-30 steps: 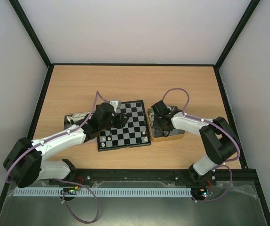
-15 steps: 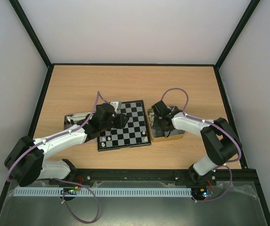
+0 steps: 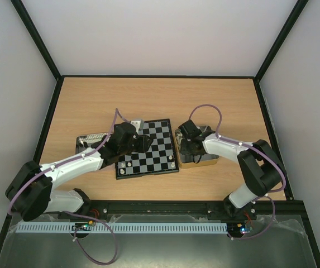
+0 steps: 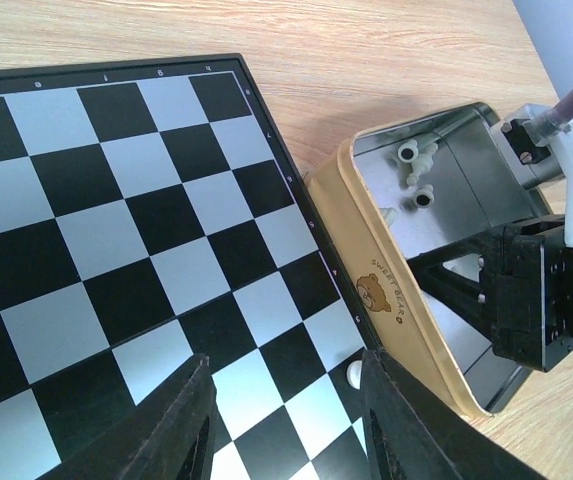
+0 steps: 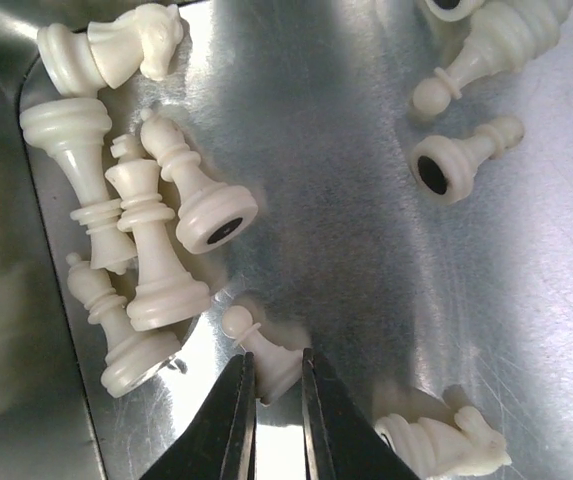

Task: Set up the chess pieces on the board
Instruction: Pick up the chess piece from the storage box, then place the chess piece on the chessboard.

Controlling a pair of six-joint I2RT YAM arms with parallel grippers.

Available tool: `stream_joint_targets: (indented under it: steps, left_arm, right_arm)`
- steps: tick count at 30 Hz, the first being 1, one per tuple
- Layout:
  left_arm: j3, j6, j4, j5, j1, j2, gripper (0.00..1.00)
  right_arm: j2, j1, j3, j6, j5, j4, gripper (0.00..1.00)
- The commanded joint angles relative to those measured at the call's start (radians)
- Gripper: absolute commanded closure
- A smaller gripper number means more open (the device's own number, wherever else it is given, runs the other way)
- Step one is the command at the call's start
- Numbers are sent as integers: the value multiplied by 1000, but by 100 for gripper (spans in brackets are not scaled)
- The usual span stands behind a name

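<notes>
The board (image 3: pixel 148 149) lies mid-table, with a few cream-white chess pieces (image 3: pixel 125 165) at its near corners. My left gripper (image 3: pixel 143 142) hovers over the board's far left part; in the left wrist view it (image 4: pixel 286 425) is open and empty above the squares, with one white piece (image 4: pixel 354 374) by the board's edge. My right gripper (image 3: pixel 185 146) is down in the tin (image 3: pixel 204 162) right of the board. In the right wrist view it (image 5: pixel 278 395) is shut on the base of a lying white pawn (image 5: pixel 249 333). Several white pieces (image 5: pixel 141 235) lie beside it.
A second metal tin (image 3: pixel 88 139) sits left of the board, partly under my left arm. The cream-sided tin with a bear print (image 4: pixel 391 295) touches the board's right edge. More white pieces (image 5: pixel 466 155) lie at the tin's far side. Black frame rails border the table.
My right gripper has shifted slightly left inside the tin. My left gripper has barely moved over the board.
</notes>
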Motion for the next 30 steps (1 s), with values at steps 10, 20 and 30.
stream_joint_targets:
  steps: [10, 20, 30]
  left_arm:
    - [80, -65, -14, 126, 4, -7, 51]
    - [175, -337, 230, 407, 3, 153, 34]
    - [266, -513, 415, 510, -2, 360, 37]
  right_arm:
    - [-290, 5, -94, -47, 15, 180, 89]
    - [-515, 5, -202, -55, -149, 349, 89]
    - [-610, 5, -253, -56, -200, 377, 89]
